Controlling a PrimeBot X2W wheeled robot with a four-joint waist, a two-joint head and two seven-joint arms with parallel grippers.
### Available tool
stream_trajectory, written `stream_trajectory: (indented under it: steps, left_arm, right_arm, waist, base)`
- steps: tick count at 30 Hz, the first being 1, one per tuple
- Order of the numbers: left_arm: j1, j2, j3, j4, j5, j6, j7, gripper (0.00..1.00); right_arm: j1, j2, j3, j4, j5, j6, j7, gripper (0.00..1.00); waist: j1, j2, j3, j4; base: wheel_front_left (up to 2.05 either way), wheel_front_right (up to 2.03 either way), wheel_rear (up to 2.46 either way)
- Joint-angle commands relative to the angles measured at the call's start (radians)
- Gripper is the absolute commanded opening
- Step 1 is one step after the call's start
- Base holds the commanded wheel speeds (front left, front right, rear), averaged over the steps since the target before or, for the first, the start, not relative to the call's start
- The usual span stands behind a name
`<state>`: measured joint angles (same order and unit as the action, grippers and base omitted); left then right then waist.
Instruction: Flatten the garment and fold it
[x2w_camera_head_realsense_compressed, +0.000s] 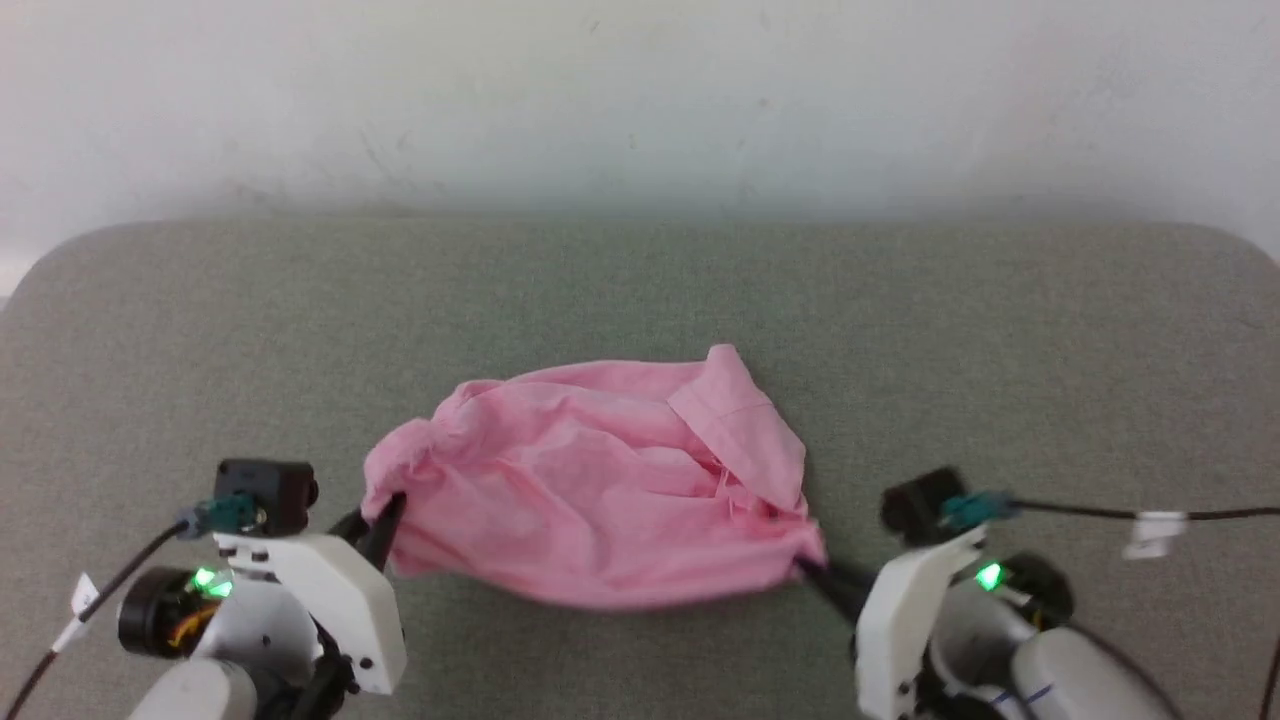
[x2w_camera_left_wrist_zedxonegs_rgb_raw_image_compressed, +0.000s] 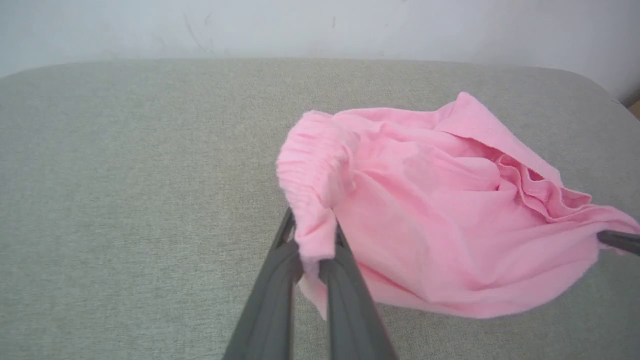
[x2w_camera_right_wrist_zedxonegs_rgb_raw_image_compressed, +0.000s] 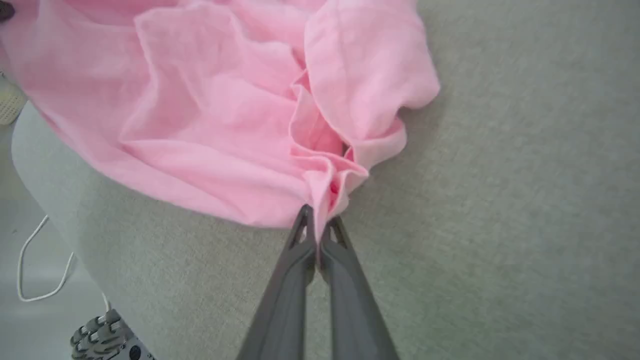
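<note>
The light-pink garment hangs bunched and wrinkled between my two grippers, just over the grey table. My left gripper is shut on the garment's gathered left edge; the left wrist view has the ribbed pink band pinched between the dark fingers. At the lower right corner my right gripper is shut on a bunched fold of the garment, its tips closed on the cloth. A hemmed flap lies folded over the top right.
The grey fabric-covered table reaches back to a pale wall, with rounded far corners. A cable with a white tag runs from my right wrist. Beyond the table's near edge, a white cord lies on the floor.
</note>
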<state>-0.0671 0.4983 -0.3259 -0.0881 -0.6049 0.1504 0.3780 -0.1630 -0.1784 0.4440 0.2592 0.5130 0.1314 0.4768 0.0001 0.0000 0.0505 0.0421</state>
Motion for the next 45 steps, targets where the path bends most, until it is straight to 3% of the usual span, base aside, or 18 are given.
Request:
stream_trajectory:
  steps: [1,8,14,21,31,37,45]
  left_arm:
    - [-0.021,0.018,0.008,-0.05,0.022,0.003,-0.01,0.0]
    - [-0.143,0.066,0.052,-0.213,0.045,0.002,0.01,0.0]
    - [-0.378,0.048,0.046,-0.13,0.045,-0.032,0.05,0.0]
    - [-0.73,-0.062,0.032,0.19,0.069,-0.048,-0.003,0.0]
    - [-1.078,-0.147,0.051,0.651,0.146,-0.046,-0.293,0.0]
    - [-1.103,-0.194,0.062,0.872,0.127,-0.071,-0.426,0.0]
    - [-1.028,-0.247,0.071,1.068,0.084,-0.12,-0.523,0.0]
  right_arm:
    - [-0.004,-0.023,-0.037,-0.071,-0.013,-0.001,-0.048,0.0]
    - [-0.04,-0.051,-0.213,-0.372,-0.084,-0.001,-0.093,0.0]
    - [-0.215,-0.047,-0.319,-0.422,-0.11,-0.001,-0.046,0.0]
    - [-0.546,-0.061,-0.332,-0.24,-0.11,-0.001,-0.085,0.0]
    - [-0.923,-0.046,-0.245,0.117,-0.146,-0.001,-0.366,0.0]
    - [-0.97,-0.005,-0.171,0.327,-0.139,-0.001,-0.464,0.0]
    - [-0.877,0.039,-0.083,0.515,-0.077,-0.001,-0.535,0.0]
  waist:
    - [-0.0001,0.0,-0.022,-0.005]
    - [-0.0001,0.0,-0.041,-0.02]
    - [-0.0001,0.0,-0.002,-0.029]
    - [-0.0001,0.0,0.131,-0.046]
    - [-0.0001,0.0,0.263,-0.092]
    - [-0.0001,0.0,0.282,-0.097]
    - [-0.0001,0.0,0.271,-0.089]
  base:
    - [0.0,0.0,0.0]
    - [0.0,0.0,0.0]
    - [0.0,0.0,0.0]
    - [0.0,0.0,0.0]
    - [0.0,0.0,0.0]
    - [0.0,0.0,0.0]
    - [0.0,0.0,0.0]
